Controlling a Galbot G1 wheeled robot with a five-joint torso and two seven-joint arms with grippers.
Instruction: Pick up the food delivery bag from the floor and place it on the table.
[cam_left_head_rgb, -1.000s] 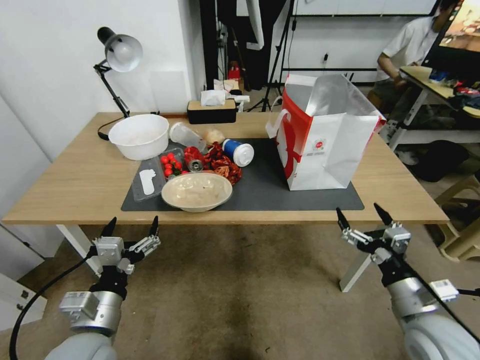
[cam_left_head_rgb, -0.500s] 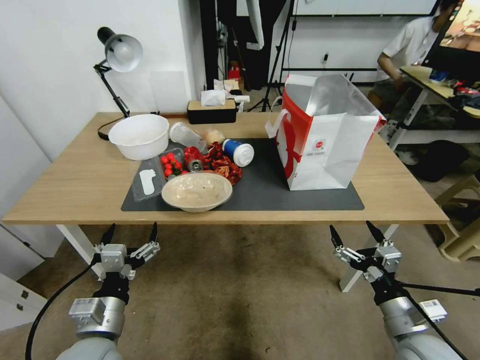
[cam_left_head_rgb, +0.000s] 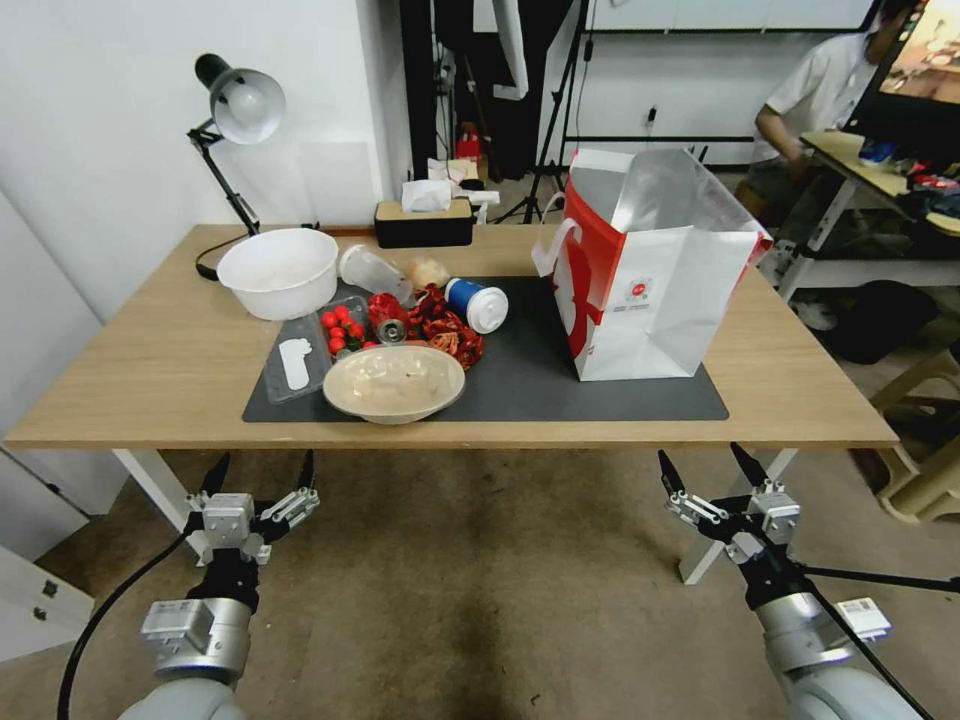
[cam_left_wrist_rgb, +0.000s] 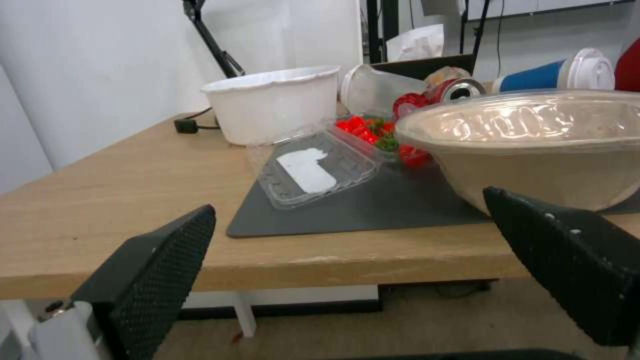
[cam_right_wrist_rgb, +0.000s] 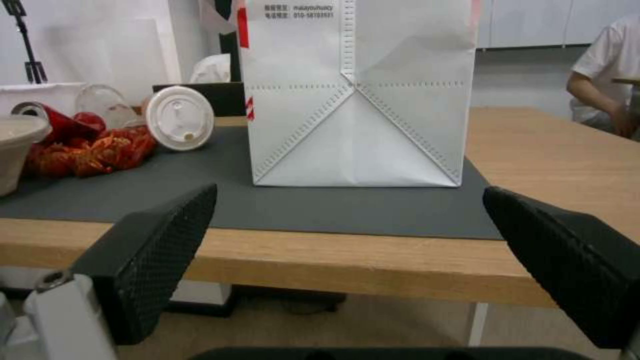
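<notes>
Food delivery bag (cam_left_head_rgb: 640, 300): white front panel with a small round red logo, red side with a white curve, silver foil lining, white handles. Table (cam_left_head_rgb: 150, 370): light wood top, white legs, dark grey mat (cam_left_head_rgb: 540, 385); floor (cam_left_head_rgb: 480, 600): beige-brown carpet with darker stains. White tub (cam_left_head_rgb: 278, 272), cream bowl (cam_left_head_rgb: 393, 383), red tomatoes (cam_left_head_rgb: 340, 328), blue cup with white lid (cam_left_head_rgb: 476, 304), black lamp (cam_left_head_rgb: 235, 140); black textured fingers (cam_right_wrist_rgb: 143, 260).
</notes>
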